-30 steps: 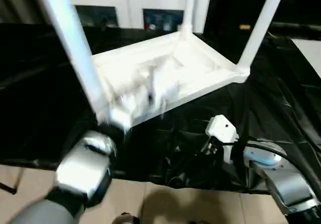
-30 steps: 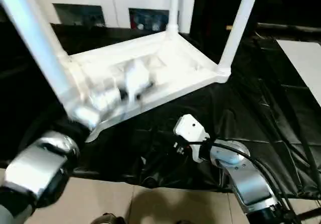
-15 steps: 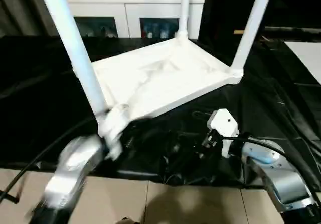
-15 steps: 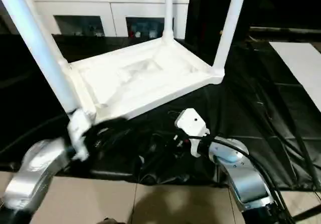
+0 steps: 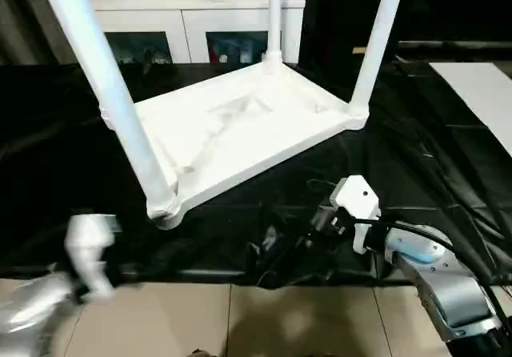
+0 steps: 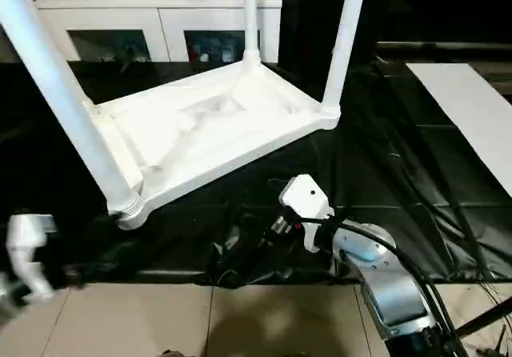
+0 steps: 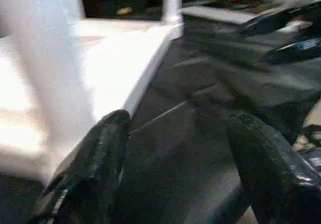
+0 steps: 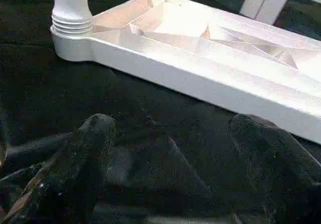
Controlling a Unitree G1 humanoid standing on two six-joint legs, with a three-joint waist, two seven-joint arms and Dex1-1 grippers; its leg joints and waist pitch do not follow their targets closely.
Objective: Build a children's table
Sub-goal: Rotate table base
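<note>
Both hands are empty with their fingers apart. From there, biggest thing first: the worktop, draped in black cloth, carries everything. On it, toward the far edge, lies the tabletop of the children's table, ribbed underside up, which is probably why the legs point upward: they press down into the round corner sockets from above. Three legs are plainly seated; the near leg stands in the corner nearest the worktop's front edge, a far leg rises at the back corner, and another leg at the right corner. The left corner sits behind the near leg, so I cannot tell whether its socket is filled.

Next, the arms. The right hand hovers low over the cloth by the front edge, aimed at the tabletop's long side and touching nothing. The left hand hangs over the cloth at the front left, near the near leg's base but apart from it. My guess is that it is standing clear of a leg just seated.
</note>
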